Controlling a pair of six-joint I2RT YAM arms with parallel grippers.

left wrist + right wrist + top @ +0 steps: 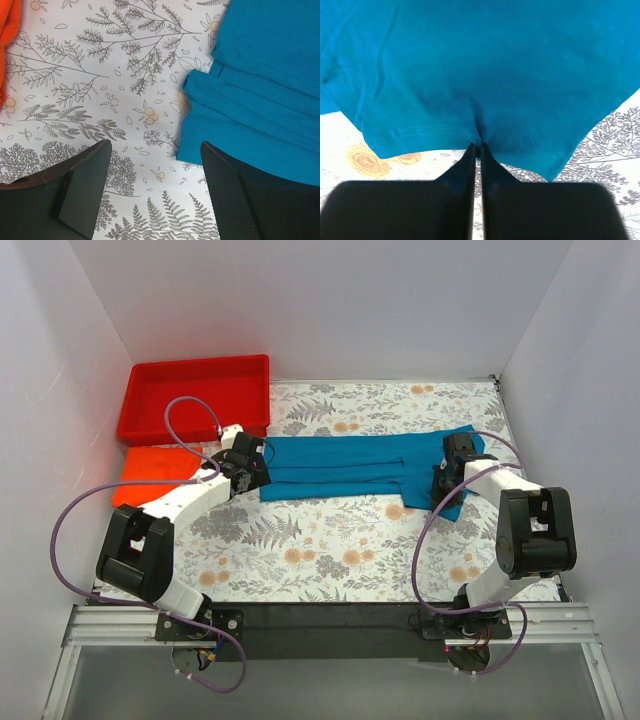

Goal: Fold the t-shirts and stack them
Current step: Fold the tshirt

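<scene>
1. Top external view is showing the teal-blue t-shirt (360, 468), soft short-sleeved cloth, lying as a long band across the middle of the floral-printed table cover (330, 540); it looks part folded lengthwise, and only the right arm is working the cloth, at its right end.
2. The orange-red t-shirt (150, 465), soft plain cloth, is lying at the far left of the table cover, just in front of the rigid red plastic tray (195, 365); it is sitting apart from the teal-blue t-shirt, and stacking is not yet done.
3. Right wrist view: the right gripper (477, 147) is closing to a bare slit on the stitched hem of the teal-blue t-shirt (485, 65); the cloth is puckering at the fingertips, so I am judging this a pinch on the hem at the shirt's right end (450, 475).
4. Left wrist view: the left gripper (155, 155) is standing wide and holding nothing; one finger is hanging over the bare table cover, the other over the corner of the teal-blue t-shirt (260, 100); whether either finger is touching down I cannot tell.
5. Judgement: the left gripper (260, 470) is hovering by the shirt's left end while the right one works; the orange-red t-shirt (7, 40) is showing only at the frame's edge.
</scene>
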